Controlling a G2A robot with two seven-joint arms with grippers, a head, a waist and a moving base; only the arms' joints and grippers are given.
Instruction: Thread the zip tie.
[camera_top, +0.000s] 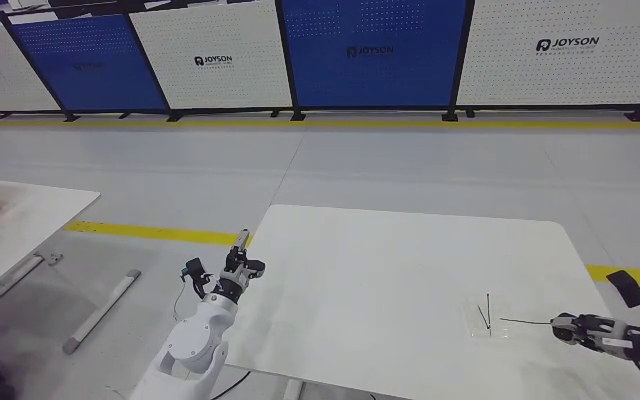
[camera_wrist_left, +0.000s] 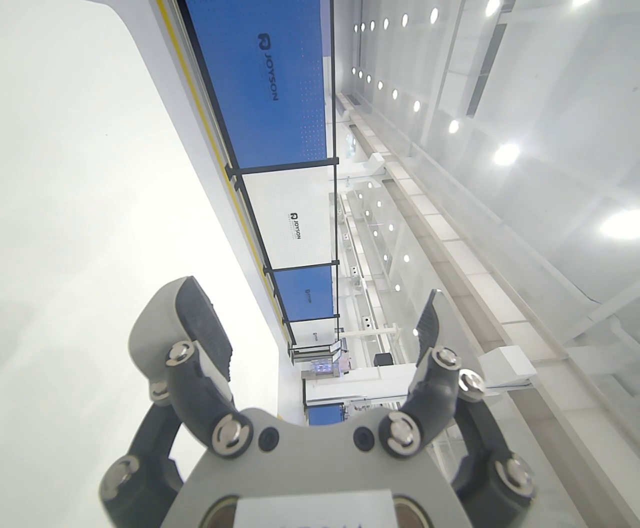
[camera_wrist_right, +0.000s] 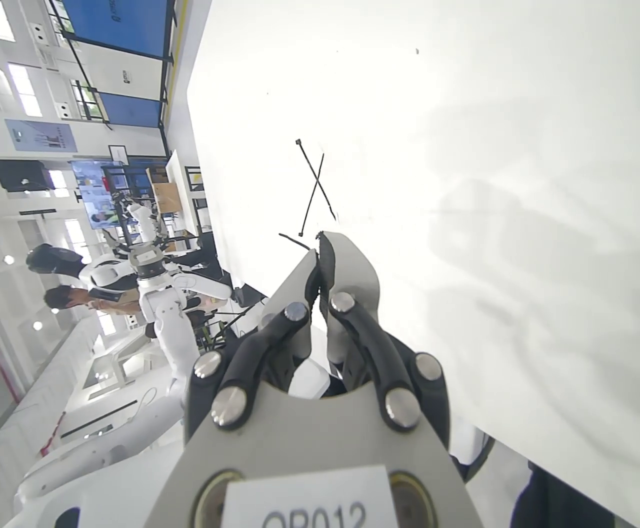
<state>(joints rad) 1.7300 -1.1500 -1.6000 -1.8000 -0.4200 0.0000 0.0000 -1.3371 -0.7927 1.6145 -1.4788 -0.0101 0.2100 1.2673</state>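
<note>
- Zip tie (camera_wrist_right: 294, 241) is sticking out from the very tips of the right gripper (camera_wrist_right: 319, 250), which is pinching shut on one end of it. I cannot tell whether that end is the head or the tail.
- Free length is hanging unsupported ahead of the right gripper, well above the table (camera_top: 400, 290).
- Two spare ties (camera_wrist_right: 316, 182) are lying crossed on the table just beyond the held tie's free end.
- Left gripper (camera_wrist_left: 315, 320) is sitting wide open and holding nothing, well apart from the right gripper and from every tie.
- Risk: the tip-only pinch is leaving the thin strap free to pivot or slip out, probably onto the table or off its near edge.
- Risk: the floppy free end is likely wobbling off aim, so it could miss the small head slot.
- Risk: any low sweep forward is risking a snag on the crossed spares, dragging them along.
- Risk: the left gripper is facing a long reach across, and a poor grab could be bending the strap or knocking it loose.
</note>
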